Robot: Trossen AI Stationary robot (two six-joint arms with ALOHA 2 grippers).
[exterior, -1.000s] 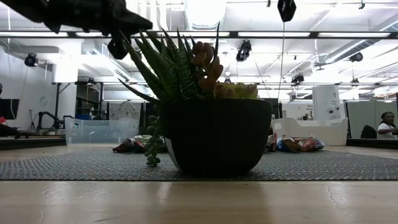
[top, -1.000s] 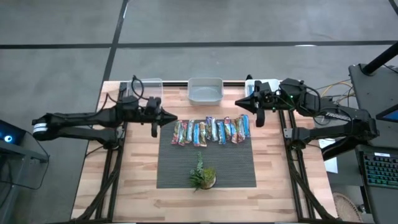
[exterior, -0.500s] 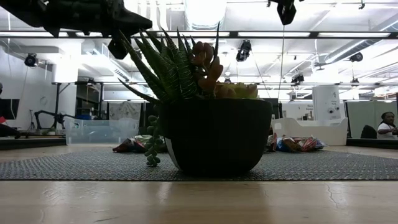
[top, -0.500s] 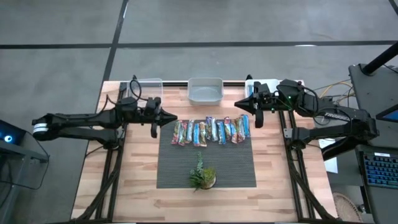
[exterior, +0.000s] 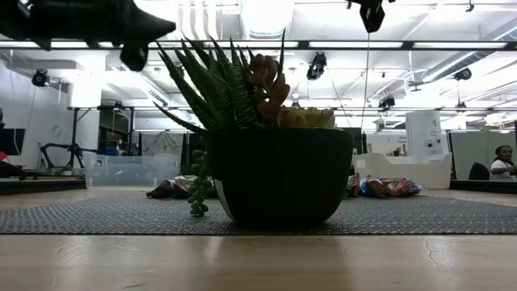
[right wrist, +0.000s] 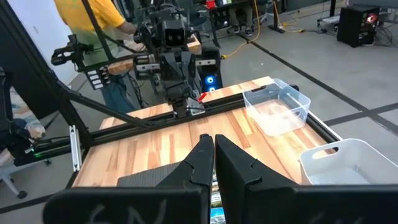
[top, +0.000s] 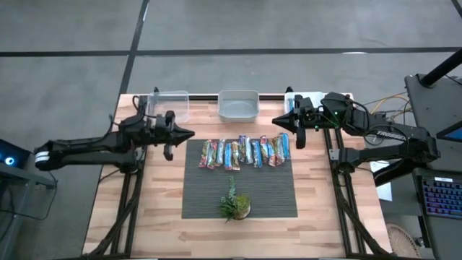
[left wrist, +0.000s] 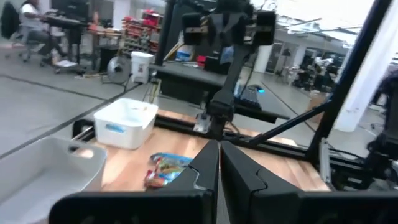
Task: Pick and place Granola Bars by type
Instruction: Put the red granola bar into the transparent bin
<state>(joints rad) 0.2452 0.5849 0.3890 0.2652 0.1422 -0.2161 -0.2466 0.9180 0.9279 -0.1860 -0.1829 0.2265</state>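
**Fingers clenched and empty; left arm pulled back from the row**

Fingers of my left gripper (top: 189, 133) are clenched on nothing; over the last second it has drawn away from the row's left end, toward the clear bin (top: 170, 102). I read that as no pick begun. My right gripper (top: 277, 120) waits pinched shut above the row's right end. Granola Bars (top: 245, 152): about ten slim shiny wrappers, blue, pink, orange, side by side across the dark mat (top: 202, 195) on the tabletop (top: 159, 231), unsorted.

Granola Bars (top: 245, 152) lie across the mat (top: 267, 195); plant (top: 235, 204) before them.
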